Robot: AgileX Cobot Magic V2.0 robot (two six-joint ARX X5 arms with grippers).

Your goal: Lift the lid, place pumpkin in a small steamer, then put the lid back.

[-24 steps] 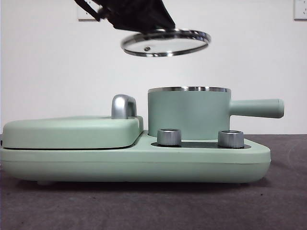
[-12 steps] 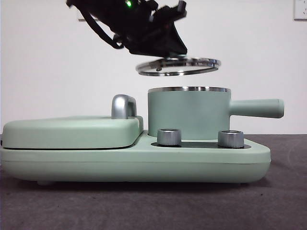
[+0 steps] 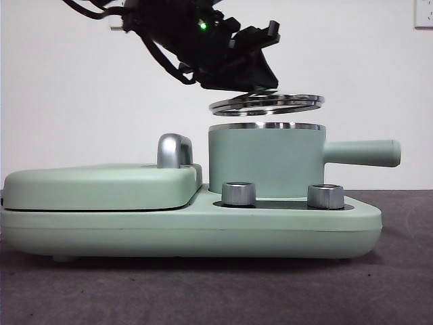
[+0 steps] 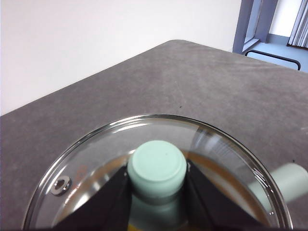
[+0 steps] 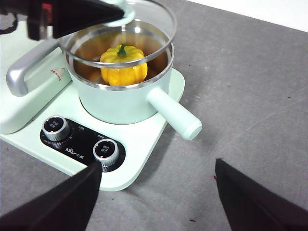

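The lid (image 3: 267,103) hangs slightly tilted just above the steel rim of the small steamer (image 3: 264,162), not touching it. My left gripper (image 3: 254,81) comes in from the upper left. In the left wrist view it (image 4: 157,187) is shut on the lid's mint-green knob (image 4: 157,163), with the clear glass (image 4: 91,163) spread around it. The pumpkin (image 5: 123,65) sits inside the steamer (image 5: 120,103), seen through and under the lid (image 5: 144,24). My right gripper (image 5: 156,168) is open and holds nothing, well above the table, out of the front view.
The steamer's long handle (image 3: 362,152) points right. The flat griddle cover (image 3: 101,186) with its chrome handle (image 3: 174,150) lies left of the pot. Two steel dials (image 3: 238,193) (image 3: 325,196) stand on the mint-green base (image 3: 189,233). Grey cloth covers the table.
The left gripper has brought the lid down and to the right, from high above the pot to just over its rim. The steamer has not moved.
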